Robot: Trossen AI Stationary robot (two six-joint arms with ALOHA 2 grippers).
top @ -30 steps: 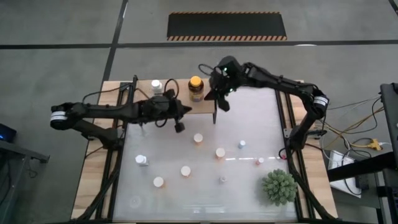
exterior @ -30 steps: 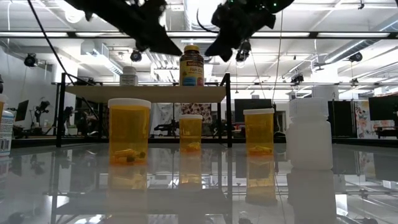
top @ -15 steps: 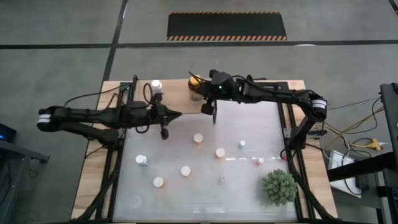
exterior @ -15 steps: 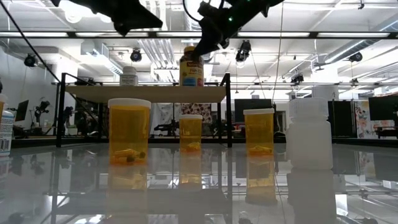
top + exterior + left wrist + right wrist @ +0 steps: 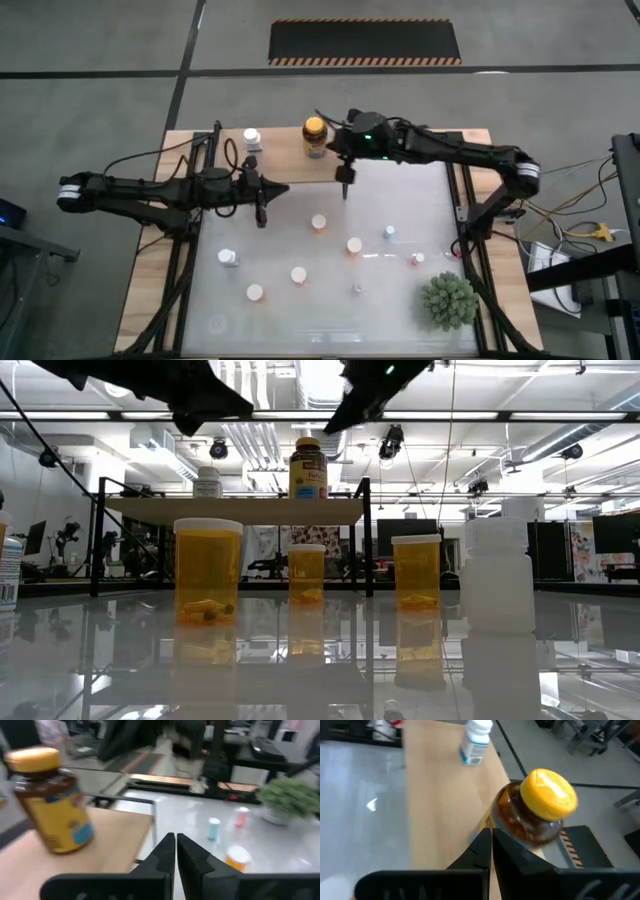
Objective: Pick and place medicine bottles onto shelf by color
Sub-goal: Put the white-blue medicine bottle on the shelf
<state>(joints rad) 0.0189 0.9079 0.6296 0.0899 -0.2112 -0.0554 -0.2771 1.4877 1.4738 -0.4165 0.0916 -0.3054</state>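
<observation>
On the shelf (image 5: 285, 150) I count two bottles: the amber jar (image 5: 315, 138) with its yellow cap and brown body under a yellow label, and a small white bottle (image 5: 251, 139) with a blue-and-white label. Both stand upright, long axis vertical, caps up; the white one is well apart from the jar, toward the shelf's far left end.

In front of the shelf, on the white table (image 5: 400, 290), I count about eight tiny bottles. Four are clearly orange with white caps: one (image 5: 319, 223) nearest the shelf, one (image 5: 354, 245) just past it, two (image 5: 298, 274) farther out. The small white bottle (image 5: 228, 257) sits off to the left, another pale cap (image 5: 254, 293) beyond it. All appear upright. One spiky green plant (image 5: 448, 300) stands at the table corner farthest from the shelf.

My left gripper (image 5: 264, 203) hangs in front of the shelf's left half, fingers pressed together, holding nothing. My right gripper (image 5: 344, 183) hovers at the shelf's right front edge, just beside the jar, fingers likewise together and empty.
</observation>
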